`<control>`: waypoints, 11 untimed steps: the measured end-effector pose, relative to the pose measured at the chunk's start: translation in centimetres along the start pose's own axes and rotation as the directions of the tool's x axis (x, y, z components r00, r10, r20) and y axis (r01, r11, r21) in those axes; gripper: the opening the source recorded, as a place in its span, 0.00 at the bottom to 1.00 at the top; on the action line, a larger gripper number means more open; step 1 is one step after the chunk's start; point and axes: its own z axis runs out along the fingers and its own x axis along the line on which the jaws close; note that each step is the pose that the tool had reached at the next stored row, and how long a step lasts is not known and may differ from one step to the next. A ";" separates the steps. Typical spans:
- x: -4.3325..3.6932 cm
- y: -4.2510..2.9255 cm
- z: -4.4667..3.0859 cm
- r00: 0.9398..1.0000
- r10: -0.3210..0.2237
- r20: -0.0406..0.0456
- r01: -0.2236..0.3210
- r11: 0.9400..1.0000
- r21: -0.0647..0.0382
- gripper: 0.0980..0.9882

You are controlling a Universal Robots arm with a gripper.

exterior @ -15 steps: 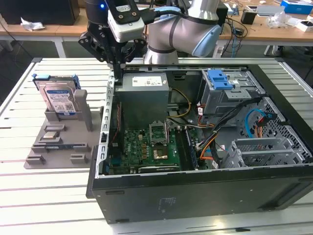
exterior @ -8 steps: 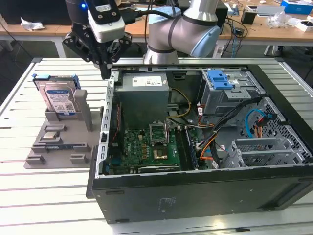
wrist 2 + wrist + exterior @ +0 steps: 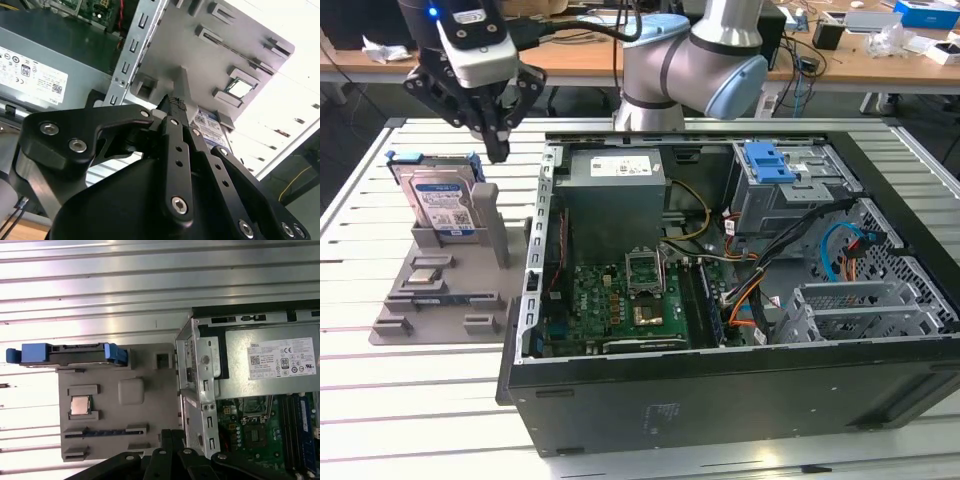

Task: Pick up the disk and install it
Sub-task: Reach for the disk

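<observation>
The claw (image 3: 497, 150) hangs over the grey holder (image 3: 465, 275) on the table, its fingers pressed together with nothing between them. The disk (image 3: 442, 203) stands on edge in this holder, near the claw but apart from it, at the exterior view's left of the open computer case (image 3: 720, 390).

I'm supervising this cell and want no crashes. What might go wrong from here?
The end effector hangs by the holder's grey post, not over the disk; descending there, it might hit the post. The disk stands on edge, so a nudge might tip it.
</observation>
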 end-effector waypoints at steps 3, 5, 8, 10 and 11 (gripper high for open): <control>0.91 -0.07 -0.01 1.000 0.000 0.000 0.000 1.000 0.000 0.01; 1.33 -0.10 -0.02 1.000 0.000 0.000 0.000 1.000 0.000 0.01; 2.08 -0.16 -0.03 1.000 0.000 0.000 0.000 1.000 0.000 0.01; 2.50 -0.19 -0.03 1.000 0.000 0.000 0.000 1.000 0.000 0.01; 2.65 -0.20 -0.04 1.000 0.000 0.000 0.000 1.000 0.000 0.01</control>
